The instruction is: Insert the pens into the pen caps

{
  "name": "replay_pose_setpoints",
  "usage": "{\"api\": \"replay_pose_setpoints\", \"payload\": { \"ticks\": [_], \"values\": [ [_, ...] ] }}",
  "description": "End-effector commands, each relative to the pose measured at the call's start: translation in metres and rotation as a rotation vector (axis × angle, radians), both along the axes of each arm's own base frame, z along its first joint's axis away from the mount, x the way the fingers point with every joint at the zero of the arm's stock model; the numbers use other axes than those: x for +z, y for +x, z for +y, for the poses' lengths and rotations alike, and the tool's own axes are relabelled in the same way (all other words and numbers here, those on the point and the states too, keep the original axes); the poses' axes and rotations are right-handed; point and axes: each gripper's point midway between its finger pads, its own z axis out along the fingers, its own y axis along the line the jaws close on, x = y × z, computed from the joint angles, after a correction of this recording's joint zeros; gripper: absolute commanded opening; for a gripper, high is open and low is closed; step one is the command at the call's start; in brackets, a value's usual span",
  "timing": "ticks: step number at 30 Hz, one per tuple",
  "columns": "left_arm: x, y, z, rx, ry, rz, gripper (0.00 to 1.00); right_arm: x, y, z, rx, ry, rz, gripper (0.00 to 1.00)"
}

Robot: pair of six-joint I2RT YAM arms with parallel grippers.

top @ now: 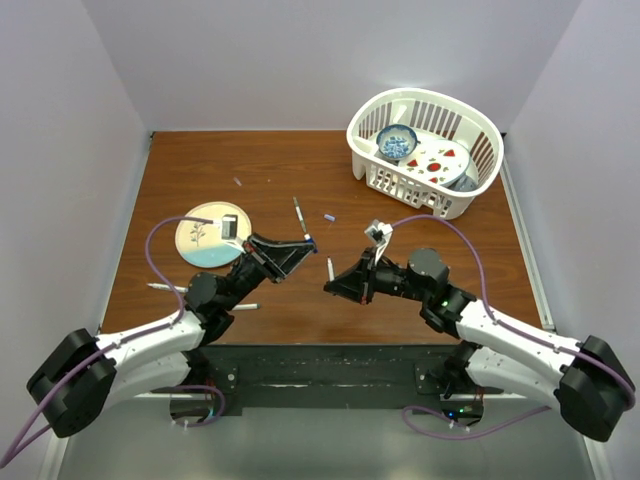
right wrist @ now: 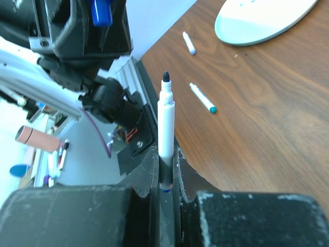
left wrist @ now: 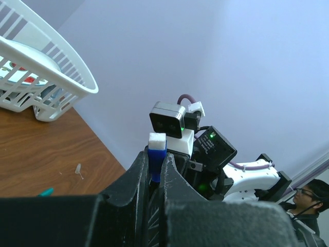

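Observation:
My left gripper (top: 305, 243) is shut on a blue pen cap (left wrist: 156, 160) with a white end, held above the table. My right gripper (top: 331, 284) is shut on a white pen (right wrist: 165, 126), which stands up from the jaws with its dark tip (right wrist: 166, 77) free. In the top view this pen (top: 330, 268) is a short way right of and below the left gripper, not touching it. The blue cap (right wrist: 101, 11) shows in the right wrist view at upper left. Another pen (top: 299, 215) and a lavender cap (top: 329, 216) lie on the table behind the grippers.
A pale round plate (top: 198, 248) lies at the left. Two more pens (top: 165, 288) (top: 245, 306) lie near the left arm. A tiny grey cap (top: 237, 182) lies farther back. A white basket (top: 480, 160) of dishes stands at the back right.

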Motion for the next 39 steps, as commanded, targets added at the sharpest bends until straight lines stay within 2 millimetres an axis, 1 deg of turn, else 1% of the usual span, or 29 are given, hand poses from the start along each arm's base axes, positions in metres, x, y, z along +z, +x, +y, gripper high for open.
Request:
{"api": "replay_pose_setpoints", "payload": {
  "ticks": [1,11,17,30,35,39],
  "values": [
    [0.02,0.007,-0.004,0.027,0.032,-0.041,0.0,0.029,-0.006,0.012,0.08,0.06,-0.074,0.0],
    [0.013,0.005,-0.008,0.014,0.075,-0.04,0.0,0.033,-0.006,0.016,0.089,0.057,-0.082,0.0],
    [0.011,0.002,-0.014,-0.026,0.099,-0.042,0.0,0.031,-0.006,0.019,0.093,0.049,-0.075,0.0],
    [0.003,0.002,-0.013,-0.02,0.138,-0.03,0.0,0.03,-0.005,0.019,0.078,0.041,-0.077,0.0],
    [0.007,0.003,-0.011,-0.005,0.138,-0.033,0.0,0.026,-0.006,0.019,0.081,0.03,-0.069,0.0],
    [0.015,0.002,-0.01,0.001,0.138,-0.043,0.0,0.018,-0.005,0.019,0.079,0.015,-0.056,0.0]
  ]
}}
